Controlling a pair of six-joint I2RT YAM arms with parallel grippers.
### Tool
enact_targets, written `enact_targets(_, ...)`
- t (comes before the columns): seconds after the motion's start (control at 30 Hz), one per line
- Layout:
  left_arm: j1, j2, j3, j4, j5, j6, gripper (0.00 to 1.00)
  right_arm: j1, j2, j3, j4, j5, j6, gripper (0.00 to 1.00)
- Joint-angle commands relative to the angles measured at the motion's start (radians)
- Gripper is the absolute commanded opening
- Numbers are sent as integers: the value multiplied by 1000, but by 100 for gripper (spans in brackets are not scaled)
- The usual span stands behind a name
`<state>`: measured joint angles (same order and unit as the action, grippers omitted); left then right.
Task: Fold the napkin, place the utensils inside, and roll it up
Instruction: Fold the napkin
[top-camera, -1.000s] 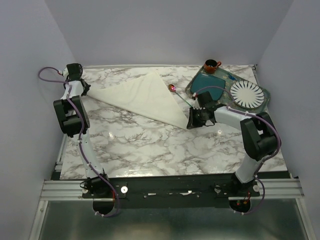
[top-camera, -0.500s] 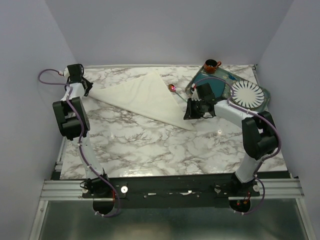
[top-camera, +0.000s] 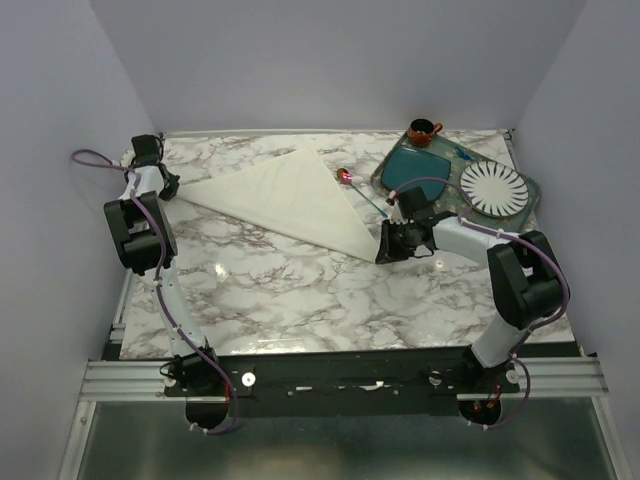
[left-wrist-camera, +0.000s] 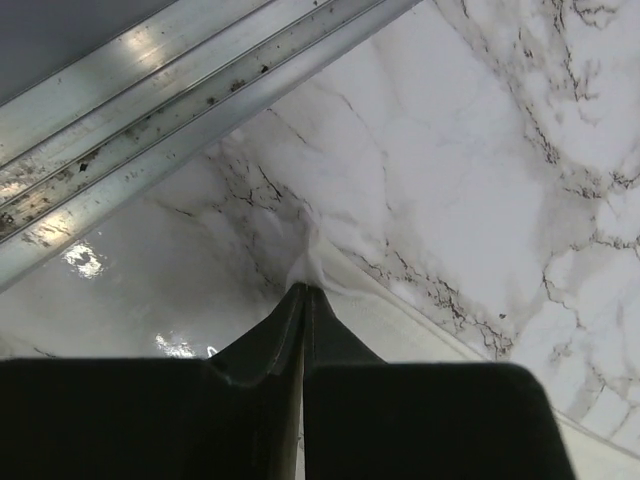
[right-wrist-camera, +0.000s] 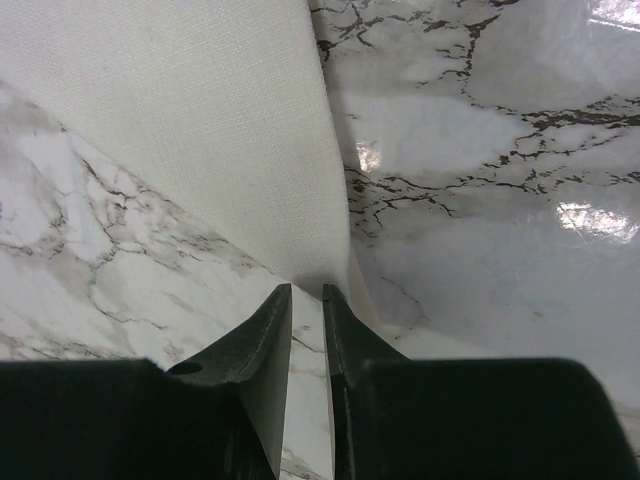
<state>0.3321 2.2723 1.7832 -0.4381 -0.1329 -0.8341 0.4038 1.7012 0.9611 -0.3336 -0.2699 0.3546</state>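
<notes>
- A plain cream soft-cloth napkin (top-camera: 290, 195), folded into a broad triangle, lies flat on the white, grey-veined marble tabletop (top-camera: 300, 290). It stretches from the 10 o'clock side towards the centre, with its peak pointing to 12 o'clock.
- The left gripper (top-camera: 165, 185) sits low at the triangle's 9 o'clock tip. In the left wrist view its black jaws are clenched together on that corner, and a small peak of cloth (left-wrist-camera: 310, 255) pokes out from between the tips (left-wrist-camera: 303, 292).
- The right gripper (top-camera: 383, 246) meets the triangle's 5 o'clock tip. In the right wrist view its jaws stand only a sliver apart, straddling the narrow point of the cloth (right-wrist-camera: 230, 130) that runs down between them (right-wrist-camera: 306, 295).
- A slim metal spoon (top-camera: 362, 192) with a shiny coppery-pink bowl and thin teal-blue handle lies on the bare marble just beside the napkin's 3 o'clock edge, outside the cloth. Its bowl points to 11 o'clock and its handle runs to 5 o'clock, towards the right arm.
- At the tabletop's 1 o'clock corner stand a small brown cup (top-camera: 423, 130), a dark teal dish (top-camera: 415, 165) and a white ribbed round plate (top-camera: 493, 188), all well apart from the napkin.
</notes>
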Motion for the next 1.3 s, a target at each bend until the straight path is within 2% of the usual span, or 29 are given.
enact_targets(0.0,-2,-63,19,-61,-50,65,12,0,-48,82,-21,-11,-9,27)
enact_targets(0.17,-24,-117,-13,30,-8,98,21,0,-20,134,-30,-22,-9,27)
enact_targets(0.27,-24,-88,11,41,7,76,21,-2,9,145,-28,-31,-11,27)
enact_targets(0.43,-15,-24,38,6,-60,72,20,-2,35,119,-21,-16,-12,26)
enact_targets(0.57,8,-2,33,-37,-108,59,19,-2,17,55,-12,4,-17,26)
enact_targets(0.8,31,53,77,-93,-103,82,20,-2,-40,-30,-7,17,-35,26)
enact_targets(1.0,19,3,145,-99,-83,121,24,-2,-95,34,-38,2,-34,26)
enact_targets(1.13,-50,-83,95,-82,-77,148,35,0,-42,102,-38,-37,-23,26)
enact_targets(1.27,-187,-215,-127,1,-8,139,36,1,37,169,-25,-78,-14,27)
